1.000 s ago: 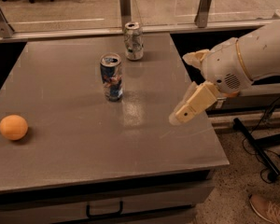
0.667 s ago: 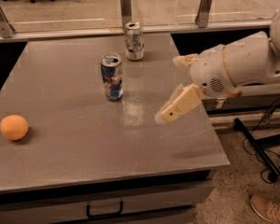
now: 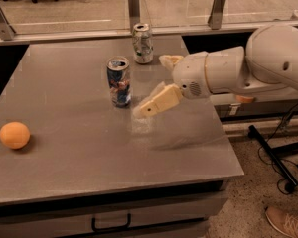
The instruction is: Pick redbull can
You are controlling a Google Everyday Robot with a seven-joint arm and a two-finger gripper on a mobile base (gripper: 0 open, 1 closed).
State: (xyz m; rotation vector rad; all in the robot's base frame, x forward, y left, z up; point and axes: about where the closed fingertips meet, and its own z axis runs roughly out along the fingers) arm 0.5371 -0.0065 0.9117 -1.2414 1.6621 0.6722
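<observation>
The redbull can (image 3: 119, 82) is seen upright near the middle of the grey table (image 3: 64, 172). The gripper (image 3: 151, 86) is held just to its right, fingers spread wide and empty. A silver-white can (image 3: 142, 43) is set behind, an orange (image 3: 14, 135) near the left edge.

Grey tabletop (image 3: 64, 172) | redbull can (image 3: 118, 82) upright, mid | silver-white can (image 3: 142, 43) upright, far edge | orange (image 3: 14, 135) near left | end effector (image 3: 151, 86) above, just right of redbull can, fingers spread
</observation>
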